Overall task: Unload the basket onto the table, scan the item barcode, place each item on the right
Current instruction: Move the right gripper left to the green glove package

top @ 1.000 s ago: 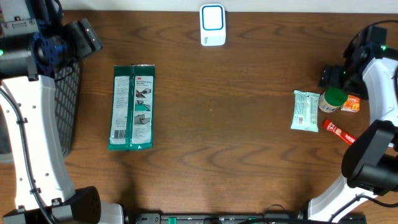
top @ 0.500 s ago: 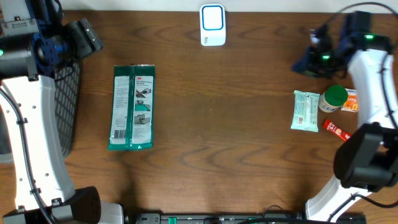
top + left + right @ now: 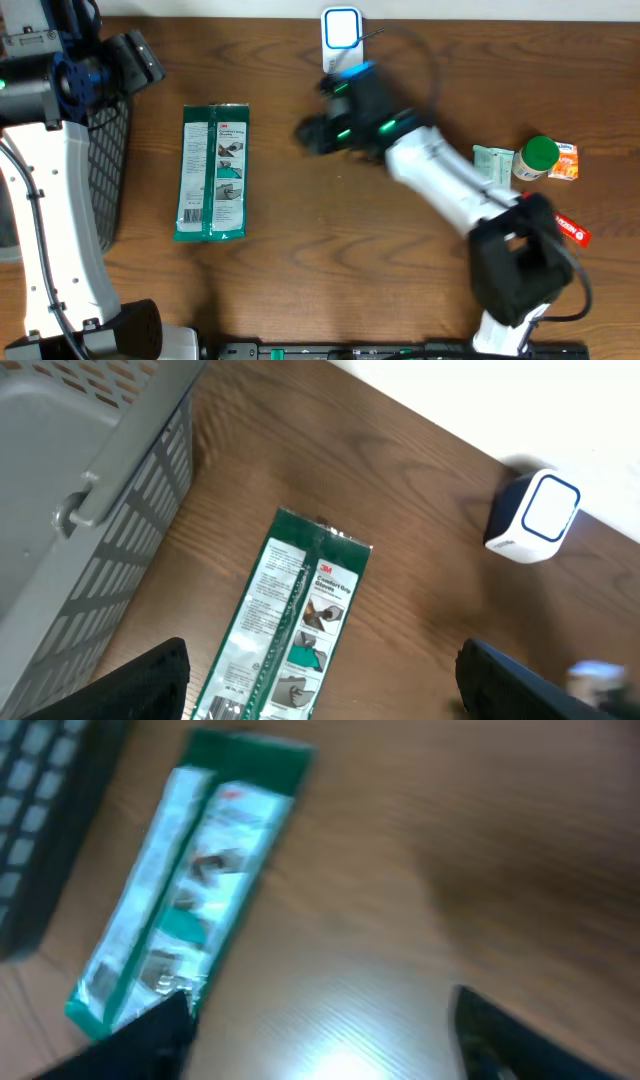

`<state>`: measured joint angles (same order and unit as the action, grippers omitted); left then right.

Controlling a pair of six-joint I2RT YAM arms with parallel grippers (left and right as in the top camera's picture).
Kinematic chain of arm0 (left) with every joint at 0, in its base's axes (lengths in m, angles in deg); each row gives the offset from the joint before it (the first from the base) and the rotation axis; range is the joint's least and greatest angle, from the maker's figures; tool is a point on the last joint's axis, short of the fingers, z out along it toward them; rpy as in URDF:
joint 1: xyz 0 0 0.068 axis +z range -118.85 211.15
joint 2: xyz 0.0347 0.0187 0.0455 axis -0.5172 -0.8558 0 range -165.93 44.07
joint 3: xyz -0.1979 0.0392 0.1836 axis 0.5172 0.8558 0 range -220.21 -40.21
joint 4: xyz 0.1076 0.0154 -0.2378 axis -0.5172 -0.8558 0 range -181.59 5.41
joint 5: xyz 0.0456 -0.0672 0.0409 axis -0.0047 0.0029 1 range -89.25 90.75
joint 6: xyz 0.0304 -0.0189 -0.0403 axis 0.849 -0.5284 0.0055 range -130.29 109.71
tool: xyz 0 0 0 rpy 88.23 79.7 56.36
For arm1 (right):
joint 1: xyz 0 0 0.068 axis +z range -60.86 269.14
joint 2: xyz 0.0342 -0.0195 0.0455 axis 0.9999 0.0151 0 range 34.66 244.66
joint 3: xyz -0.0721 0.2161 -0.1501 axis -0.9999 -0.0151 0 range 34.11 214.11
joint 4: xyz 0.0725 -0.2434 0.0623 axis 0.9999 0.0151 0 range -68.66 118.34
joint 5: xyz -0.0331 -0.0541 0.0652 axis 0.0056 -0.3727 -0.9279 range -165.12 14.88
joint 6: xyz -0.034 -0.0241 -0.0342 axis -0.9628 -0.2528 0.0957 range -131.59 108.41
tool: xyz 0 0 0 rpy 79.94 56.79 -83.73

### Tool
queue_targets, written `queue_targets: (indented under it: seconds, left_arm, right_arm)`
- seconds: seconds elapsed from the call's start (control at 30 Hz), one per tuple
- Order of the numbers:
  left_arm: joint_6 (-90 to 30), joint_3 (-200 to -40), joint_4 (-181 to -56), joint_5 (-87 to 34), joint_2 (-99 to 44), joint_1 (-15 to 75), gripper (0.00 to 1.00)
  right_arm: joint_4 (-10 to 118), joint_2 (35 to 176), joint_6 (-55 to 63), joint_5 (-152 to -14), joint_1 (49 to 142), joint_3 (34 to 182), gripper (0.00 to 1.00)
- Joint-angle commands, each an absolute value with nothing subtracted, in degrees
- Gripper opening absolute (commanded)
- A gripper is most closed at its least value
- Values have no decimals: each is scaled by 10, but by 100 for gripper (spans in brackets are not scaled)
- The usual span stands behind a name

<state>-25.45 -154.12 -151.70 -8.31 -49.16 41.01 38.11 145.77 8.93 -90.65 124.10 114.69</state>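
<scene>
A long green packet lies flat on the wooden table, left of centre. It also shows in the left wrist view as the green packet and, blurred, in the right wrist view. The white and blue scanner stands at the table's far edge, also seen as the scanner. My right gripper hovers mid-table, right of the packet, open and empty. My left gripper hangs over the far left corner, open with nothing in it.
A grey mesh basket stands at the left edge, close to the packet. At the right lie a pale wipes pack, a green-lidded bottle, an orange packet and a red tube.
My right arm has swung from the table's right side, past the far right corner, to the middle near the green packet. The left arm and the packet have not moved.
</scene>
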Motion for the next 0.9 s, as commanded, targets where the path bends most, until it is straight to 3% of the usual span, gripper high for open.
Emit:
queue_targets:
  seconds: [0.0, 0.1, 0.2, 0.3, 0.53, 0.67, 0.7, 0.73, 0.8, 0.83, 0.87]
  left_arm:
    - [-250, -1544, -1519, -87, -493, 412, 85]
    - [-250, -1544, -1519, -87, -493, 412, 85]
    - [-250, -1544, -1519, -87, -493, 412, 85]
    - [-250, -1544, -1519, -87, -493, 412, 85]
    - [-250, -1544, -1519, -87, -493, 412, 85]
    - [-252, -1544, -1518, -89, -493, 412, 85]
    - [-253, -1544, -1519, -90, -493, 412, 86]
    - [-253, -1544, -1527, -103, -493, 412, 98]
    - [-254, -1544, -1539, -123, -493, 412, 98]
    - [-254, -1544, -1540, -135, -494, 411, 97]
    - [-253, -1544, -1549, -143, -496, 408, 80]
  right_arm:
    - [344, 1504, 124, -803, 1310, 1135, 85]
    - [294, 1543, 126, -805, 1356, 1135, 87]
    - [266, 1570, 119, -765, 1383, 1135, 98]
    - [263, 1577, 119, -726, 1395, 1135, 99]
    - [276, 1577, 138, -743, 1383, 1135, 99]
    - [280, 1577, 143, -836, 1355, 1135, 98]
    - [280, 1577, 143, -866, 1346, 1135, 96]
    - [282, 1577, 142, -885, 1339, 1135, 92]
    - [287, 1576, 140, -912, 1324, 1135, 86]
    - [292, 1575, 141, -918, 1316, 1135, 84]
    - [298, 1574, 141, -922, 1307, 1135, 82]
